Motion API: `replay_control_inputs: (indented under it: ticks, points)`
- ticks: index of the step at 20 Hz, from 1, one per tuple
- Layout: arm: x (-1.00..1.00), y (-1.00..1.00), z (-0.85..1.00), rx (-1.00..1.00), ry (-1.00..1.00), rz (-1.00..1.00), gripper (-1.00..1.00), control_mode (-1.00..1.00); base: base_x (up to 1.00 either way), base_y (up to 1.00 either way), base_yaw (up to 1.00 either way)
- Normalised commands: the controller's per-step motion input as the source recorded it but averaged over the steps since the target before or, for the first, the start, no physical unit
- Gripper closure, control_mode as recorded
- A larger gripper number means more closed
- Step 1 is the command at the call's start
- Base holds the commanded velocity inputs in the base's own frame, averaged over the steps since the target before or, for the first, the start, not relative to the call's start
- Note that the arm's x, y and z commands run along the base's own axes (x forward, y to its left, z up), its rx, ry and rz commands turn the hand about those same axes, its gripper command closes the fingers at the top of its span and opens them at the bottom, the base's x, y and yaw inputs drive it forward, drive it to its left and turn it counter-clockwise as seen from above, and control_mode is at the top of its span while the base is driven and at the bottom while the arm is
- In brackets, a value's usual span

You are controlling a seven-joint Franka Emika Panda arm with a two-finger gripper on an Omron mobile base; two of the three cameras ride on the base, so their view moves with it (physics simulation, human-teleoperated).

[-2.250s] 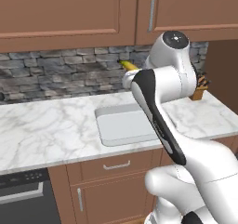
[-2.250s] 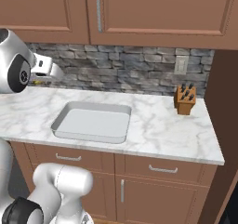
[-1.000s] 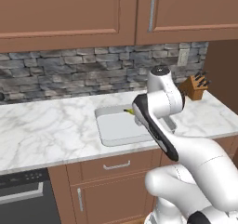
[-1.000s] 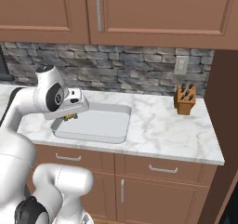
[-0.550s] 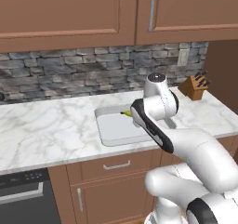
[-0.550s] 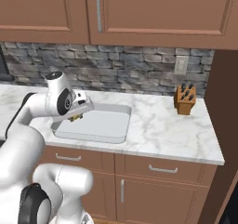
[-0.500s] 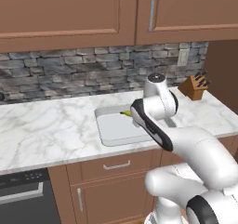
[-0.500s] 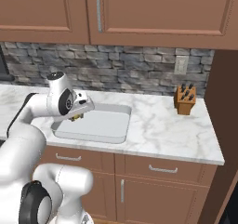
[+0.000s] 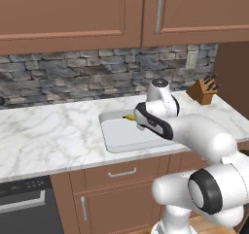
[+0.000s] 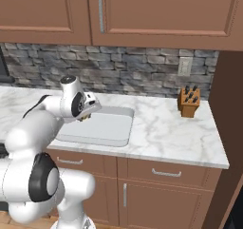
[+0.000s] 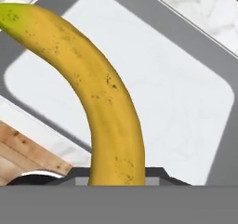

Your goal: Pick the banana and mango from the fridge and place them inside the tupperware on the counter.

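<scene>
The gripper [image 10: 85,117] clasps the curved, speckled banana [image 11: 100,97] over the smooth grey rounded-corner tupperware [image 11: 218,139].

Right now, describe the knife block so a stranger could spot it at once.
Follow the white marble counter to its right end, past the grey tupperware. The knife block stands near the stone backsplash under the wall outlet: a small tan wooden block with dark handles sticking up.

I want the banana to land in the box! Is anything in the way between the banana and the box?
Nothing visible is in the way. The end effector holds the banana right above the box on the counter, and the box floor under it looks bare.
</scene>
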Motion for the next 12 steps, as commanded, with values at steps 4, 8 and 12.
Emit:
replay_control_inputs:
  ticks: [4, 8, 12]
  points:
    - [0.52, 0.01, -0.22, 0.00, 0.04, 0.06, 1.00, -1.00, 0.00, 0.00, 0.00]
    - [0.52, 0.09, -0.36, -0.02, 0.07, 0.05, 1.00, -1.00, 0.00, 0.00, 0.00]
    - [0.45, 0.13, -0.43, -0.02, 0.12, 0.03, 1.00, -1.00, 0.00, 0.00, 0.00]
